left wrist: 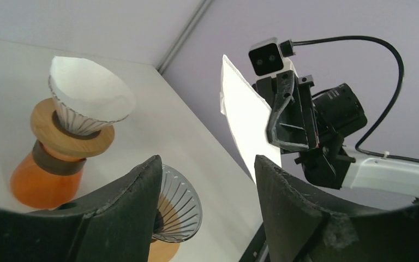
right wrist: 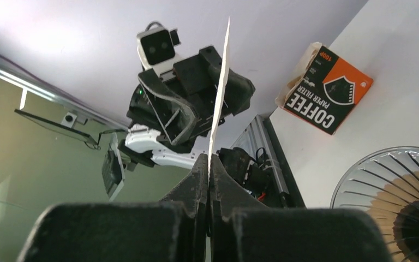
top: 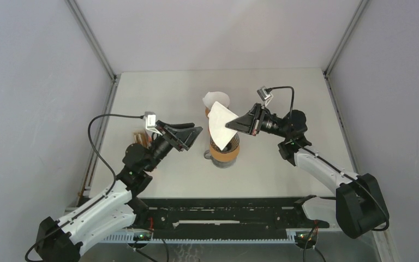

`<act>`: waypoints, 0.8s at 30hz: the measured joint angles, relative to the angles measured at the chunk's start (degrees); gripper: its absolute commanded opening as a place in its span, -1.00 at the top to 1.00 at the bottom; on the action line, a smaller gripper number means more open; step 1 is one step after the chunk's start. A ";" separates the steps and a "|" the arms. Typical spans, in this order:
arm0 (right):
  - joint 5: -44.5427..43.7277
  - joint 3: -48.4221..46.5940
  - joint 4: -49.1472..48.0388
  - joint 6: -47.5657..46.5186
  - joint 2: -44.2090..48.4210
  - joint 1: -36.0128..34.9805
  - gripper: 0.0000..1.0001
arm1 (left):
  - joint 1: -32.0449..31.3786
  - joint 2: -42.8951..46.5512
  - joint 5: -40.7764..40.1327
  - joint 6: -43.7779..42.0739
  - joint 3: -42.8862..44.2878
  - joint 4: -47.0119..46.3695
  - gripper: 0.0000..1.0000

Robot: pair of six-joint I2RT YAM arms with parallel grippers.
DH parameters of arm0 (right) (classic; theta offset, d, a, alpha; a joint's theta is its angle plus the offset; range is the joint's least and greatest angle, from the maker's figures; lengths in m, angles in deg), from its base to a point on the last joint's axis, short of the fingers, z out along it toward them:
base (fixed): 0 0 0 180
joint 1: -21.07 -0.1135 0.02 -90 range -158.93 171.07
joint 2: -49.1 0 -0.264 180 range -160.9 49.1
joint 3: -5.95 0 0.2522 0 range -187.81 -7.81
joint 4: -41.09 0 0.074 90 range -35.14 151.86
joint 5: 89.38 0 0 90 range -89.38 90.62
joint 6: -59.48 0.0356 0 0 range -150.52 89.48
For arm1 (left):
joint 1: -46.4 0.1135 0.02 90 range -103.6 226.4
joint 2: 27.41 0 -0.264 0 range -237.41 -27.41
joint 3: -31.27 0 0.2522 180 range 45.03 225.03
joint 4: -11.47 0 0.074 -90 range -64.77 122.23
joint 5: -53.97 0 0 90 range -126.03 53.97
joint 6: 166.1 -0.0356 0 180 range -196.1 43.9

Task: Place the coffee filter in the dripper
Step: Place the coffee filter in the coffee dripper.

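My right pincer [top: 232,125] is clamped tight on the coffee filter [top: 221,128], its two fingers pressed together on one edge of the paper. From my right wrist the sheet shows edge-on, a thin white line rising straight up out of the closed fingertips [right wrist: 210,161]. The filter is flat and folded, held up off the table [top: 158,93] at a tilt near the middle of it. From above, its lower corner lies over the mouth of the dripper [top: 223,150], though I cannot tell whether paper and glass touch. That dripper is clear ribbed glass and sits on a wooden base. It shows low at the right of my right wrist view [right wrist: 398,191] and just behind my left fingers in the left wrist view [left wrist: 177,204]. My left pincer [top: 193,136] stands open and empty, just left of the dripper and pointing toward the filter, with a plain gap between its dark fingers [left wrist: 207,164]. Behind the dripper stands a second dripper [left wrist: 82,117] on a wooden collar [left wrist: 71,139] atop an orange carafe [left wrist: 43,177], with a white filter [left wrist: 87,90] opened inside it. A box of coffee filters [right wrist: 327,90] lies on the table beyond my left arm.
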 measured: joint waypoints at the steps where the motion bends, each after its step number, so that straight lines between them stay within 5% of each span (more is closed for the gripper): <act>1: 0.48 -0.02 -0.24 -0.26 0.00 0.00 1.00 | 0.44 -0.50 1.38 0.13 0.50 0.07 -0.36; 13: 5.81 -0.94 -0.74 -2.27 -1.42 -1.46 1.00 | 2.38 -4.72 9.42 1.68 3.80 0.33 -0.35; 24: 7.93 -2.14 -0.83 -3.48 -1.57 -3.08 1.00 | 3.63 -6.10 9.18 3.50 3.89 0.37 -0.08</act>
